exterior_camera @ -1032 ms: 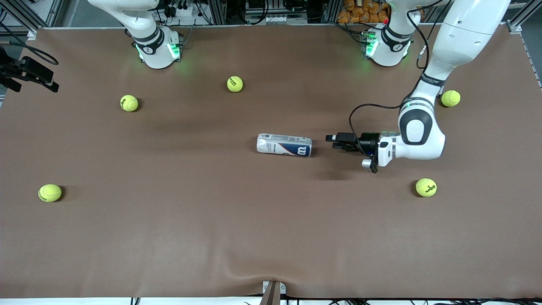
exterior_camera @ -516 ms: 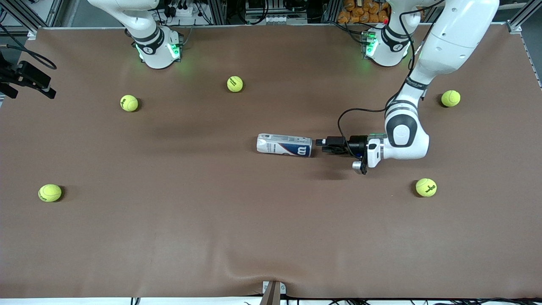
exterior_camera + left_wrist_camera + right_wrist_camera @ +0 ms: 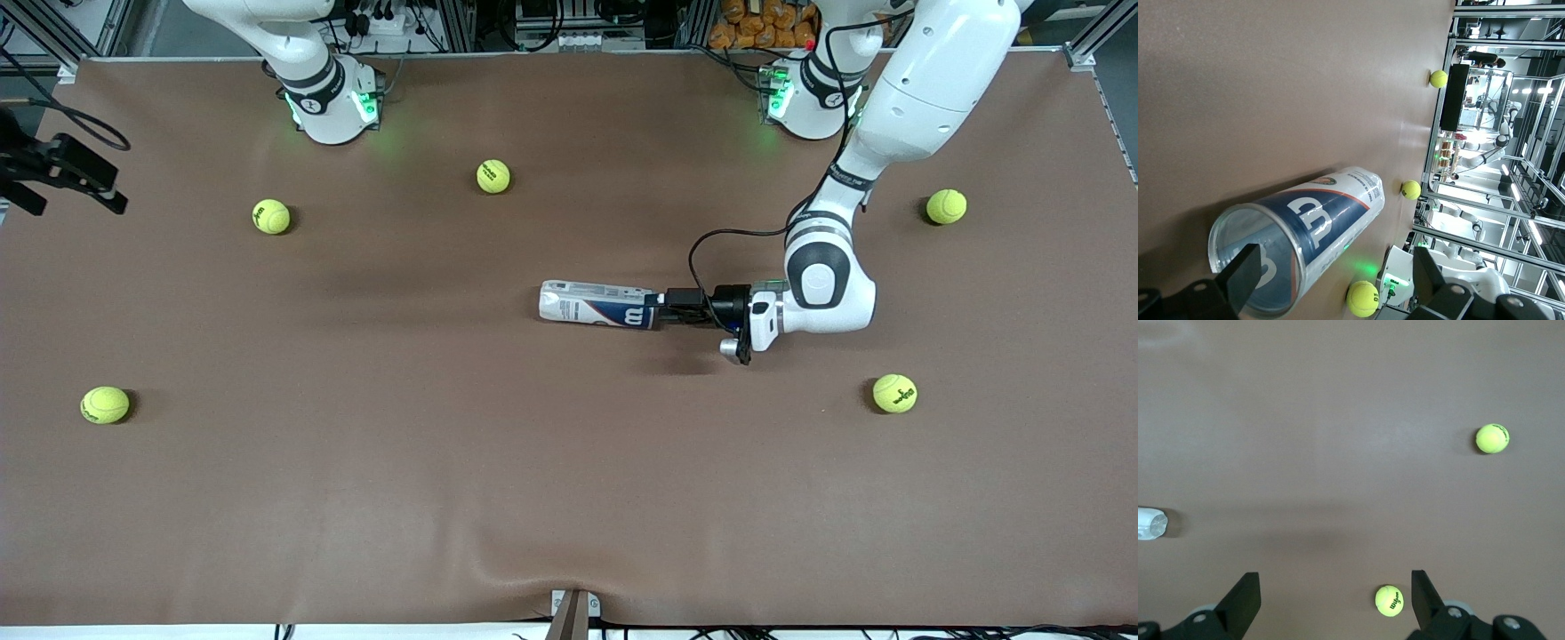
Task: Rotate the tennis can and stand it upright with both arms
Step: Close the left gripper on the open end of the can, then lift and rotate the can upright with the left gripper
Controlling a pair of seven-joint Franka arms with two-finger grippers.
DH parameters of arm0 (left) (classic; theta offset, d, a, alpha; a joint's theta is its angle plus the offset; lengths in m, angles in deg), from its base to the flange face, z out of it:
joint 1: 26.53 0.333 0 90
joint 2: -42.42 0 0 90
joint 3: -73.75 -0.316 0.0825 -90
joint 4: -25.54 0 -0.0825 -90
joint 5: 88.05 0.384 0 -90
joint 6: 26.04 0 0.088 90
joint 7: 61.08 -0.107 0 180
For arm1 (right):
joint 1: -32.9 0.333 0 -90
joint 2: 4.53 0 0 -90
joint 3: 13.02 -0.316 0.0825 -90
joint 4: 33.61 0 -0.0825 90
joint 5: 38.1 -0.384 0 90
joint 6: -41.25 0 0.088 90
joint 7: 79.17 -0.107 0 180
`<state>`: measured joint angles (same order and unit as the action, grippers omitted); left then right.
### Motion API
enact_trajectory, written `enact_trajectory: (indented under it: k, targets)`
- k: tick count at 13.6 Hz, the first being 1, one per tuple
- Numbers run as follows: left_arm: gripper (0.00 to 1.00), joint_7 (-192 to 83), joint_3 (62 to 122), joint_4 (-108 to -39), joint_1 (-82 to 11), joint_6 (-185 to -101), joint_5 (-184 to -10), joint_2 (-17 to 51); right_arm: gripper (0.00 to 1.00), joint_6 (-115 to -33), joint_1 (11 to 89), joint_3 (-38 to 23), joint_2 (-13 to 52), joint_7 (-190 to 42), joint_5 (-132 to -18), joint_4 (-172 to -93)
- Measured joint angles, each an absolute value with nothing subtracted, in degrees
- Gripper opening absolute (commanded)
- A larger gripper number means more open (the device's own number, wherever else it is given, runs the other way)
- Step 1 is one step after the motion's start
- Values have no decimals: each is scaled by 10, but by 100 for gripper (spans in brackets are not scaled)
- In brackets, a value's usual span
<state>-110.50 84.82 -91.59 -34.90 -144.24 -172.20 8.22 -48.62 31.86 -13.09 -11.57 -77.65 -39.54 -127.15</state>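
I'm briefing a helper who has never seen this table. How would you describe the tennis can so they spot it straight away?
Start at the brown table and look to its middle, where the left gripper reaches in low with open fingers. At those fingers lies the tennis can on its side. Everything else nearby is a round yellow-green ball; this alone is a clear tube with a white and navy label.

We log five yellow-green tennis balls [image 3: 493,176] [image 3: 271,216] [image 3: 105,404] [image 3: 946,206] [image 3: 894,393] lying well apart | on a brown table mat [image 3: 444,462] | grey bracket [image 3: 573,612] at the mat's nearest edge.
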Motion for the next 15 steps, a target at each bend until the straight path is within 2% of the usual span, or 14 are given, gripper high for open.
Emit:
enact_trajectory:
  k: [1, 3, 4, 5, 6, 15]
  targets:
    - [99, -1108, 848, -916, -353, -1442, -1733, 81, 100, -487, 324, -131, -116, -778, -395, -1271]
    - [72, -1127, 848, -916, -362, -1443, -1752, 75, 100, -488, 325, -129, -116, -778, -395, -1271]
    - [47, -1144, 848, -915, -365, -1444, -1760, 71, 100, -488, 324, -126, -116, -778, -395, -1271]
    - [13, -1164, 848, -915, -367, -1444, -1767, 65, 100, -488, 322, -124, -116, -778, -395, -1271]
    - [0, -1182, 848, -915, -367, -1445, -1774, 59, 100, -488, 320, -122, -116, -778, -395, -1271]
    - [0, -1167, 849, -901, -368, -1443, -1778, 62, 100, -487, 319, -122, -115, -778, -395, -1271]
